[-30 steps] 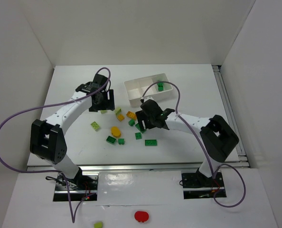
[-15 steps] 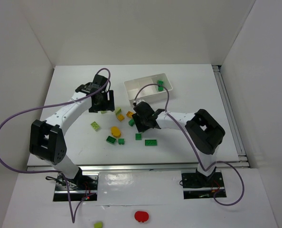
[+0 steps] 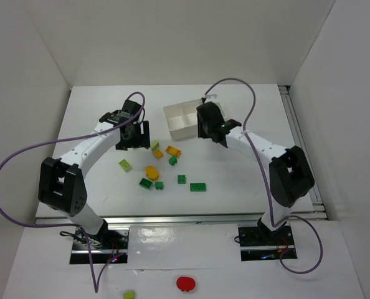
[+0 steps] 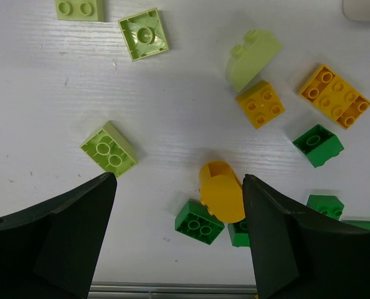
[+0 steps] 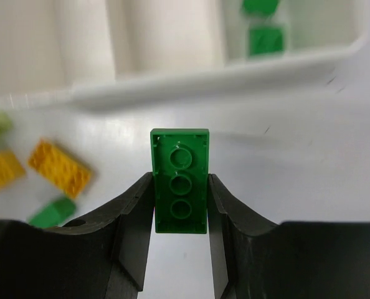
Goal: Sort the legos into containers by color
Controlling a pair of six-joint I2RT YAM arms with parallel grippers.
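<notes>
My right gripper (image 5: 180,180) is shut on a dark green brick (image 5: 180,156), held underside up above the table just short of the white tray (image 5: 172,84). The tray's right compartment holds two green bricks (image 5: 264,38). In the top view the right gripper (image 3: 207,123) hangs over the tray's (image 3: 172,112) right end. My left gripper (image 4: 179,179) is open above the loose legos. A rounded orange-yellow piece (image 4: 222,193) and a green brick (image 4: 199,221) lie below its jaws. A lime brick (image 4: 109,148) lies to their left.
More bricks are scattered on the table: orange ones (image 4: 334,96), lime ones (image 4: 144,33) and green ones (image 3: 197,186). White walls enclose the table on three sides. A red round object (image 3: 185,284) sits off the table by the arm bases.
The right gripper shut on the green brick among the loose legos, lifted it and swung back to the tray. The left gripper stayed put and stayed open.
</notes>
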